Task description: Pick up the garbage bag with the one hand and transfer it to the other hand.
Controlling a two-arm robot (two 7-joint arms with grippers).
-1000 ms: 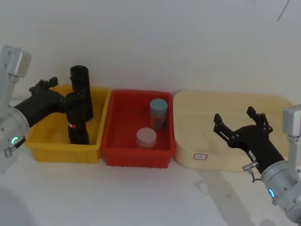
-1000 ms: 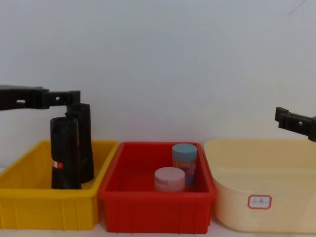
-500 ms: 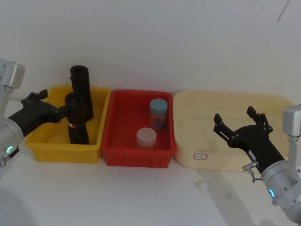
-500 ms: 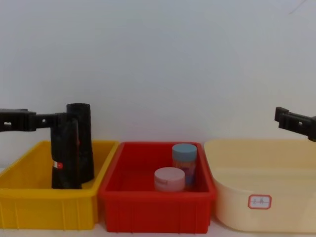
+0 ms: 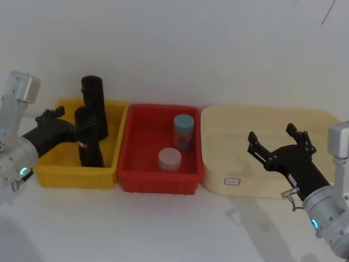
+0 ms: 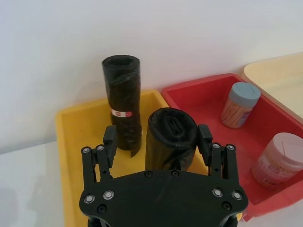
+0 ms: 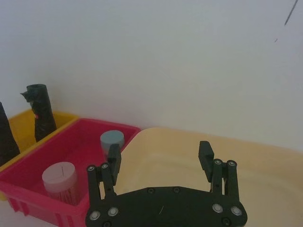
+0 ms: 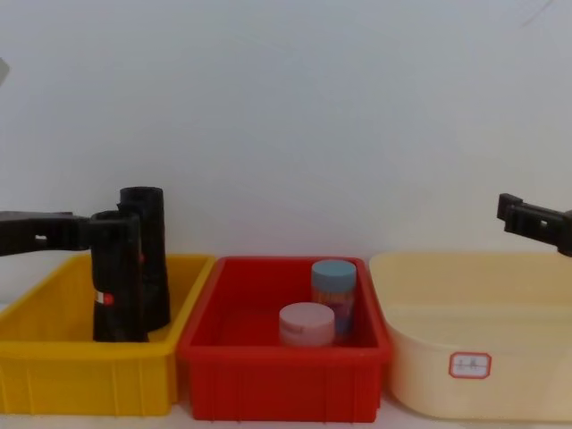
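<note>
My left gripper (image 6: 157,136) stands open astride the bag (image 6: 171,142) in the yellow bin (image 6: 71,142), with a gap at one finger. The second roll (image 6: 122,101) stands just beyond my fingertips. My right gripper (image 7: 159,152) hangs open above the cream tub (image 7: 265,175), free all round. Two rolls, three containers, and two jars in the red bin (image 5: 136,158): tall jar (image 5: 184,131), short jar (image 5: 169,159).

The left end effector (image 6: 157,136) has dropped lower and now seemingly straddles the top of the garbage bag (image 8: 118,286).

Head view downward, chest view level; shared red bin (image 5: 158,183)
</note>
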